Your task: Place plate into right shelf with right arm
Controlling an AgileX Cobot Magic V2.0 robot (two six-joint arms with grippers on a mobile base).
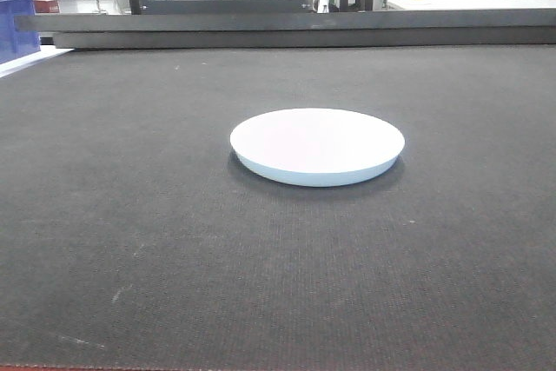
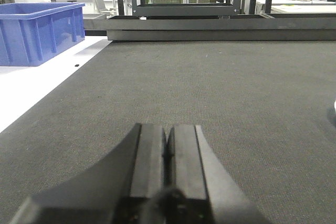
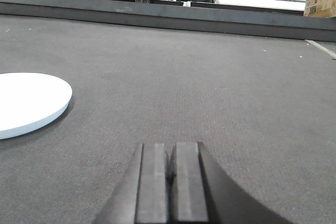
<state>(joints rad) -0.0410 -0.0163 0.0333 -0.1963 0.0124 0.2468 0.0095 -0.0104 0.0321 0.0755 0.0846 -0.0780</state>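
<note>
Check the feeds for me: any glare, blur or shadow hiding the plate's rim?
Front view: plate evenly lit, top washed out white, rim clear, thin soft shadow beneath. Right wrist view: plate cropped at the left edge, rim crisp; right hand slightly soft. Left wrist view: left hand blurry near the lens.

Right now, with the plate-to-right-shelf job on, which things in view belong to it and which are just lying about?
Part of the job:
- plate, flat on the dark mat
- right gripper, shut, empty, apart from the plate
- right shelf: not clearly identifiable in these views

Just lying about:
- blue bin, off the mat's left edge
- left gripper, shut, empty
</note>
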